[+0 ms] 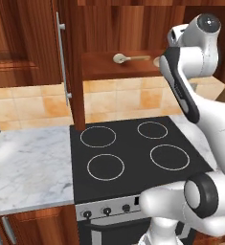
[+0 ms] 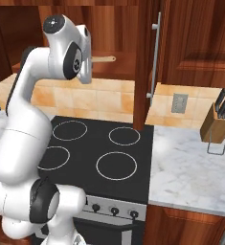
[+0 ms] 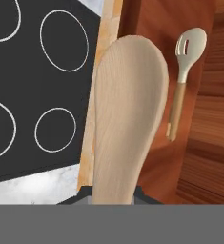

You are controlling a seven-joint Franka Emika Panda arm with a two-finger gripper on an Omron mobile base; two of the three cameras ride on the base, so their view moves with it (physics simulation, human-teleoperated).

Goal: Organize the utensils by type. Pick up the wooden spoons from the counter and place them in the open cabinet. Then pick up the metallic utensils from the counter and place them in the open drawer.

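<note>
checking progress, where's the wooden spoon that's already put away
It lies flat on the open cabinet shelf above the stove: slotted wooden spoon, right of the plain spoon in the hand view.

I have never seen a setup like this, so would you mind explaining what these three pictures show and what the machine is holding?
This is a rendered kitchen with a white robot arm on a base that can drive. Two pictures come from cameras on that base, behind the arm to its left and right, looking over a black stove set between marble counters. The third comes from a camera on the hand, looking along the gripper, which is shut on a wooden spoon that rises large in front of the lens. Above the stove is an open wood cabinet; on its shelf lies another spoon, slotted, with a pale head. A knife block stands on the right counter.
</note>
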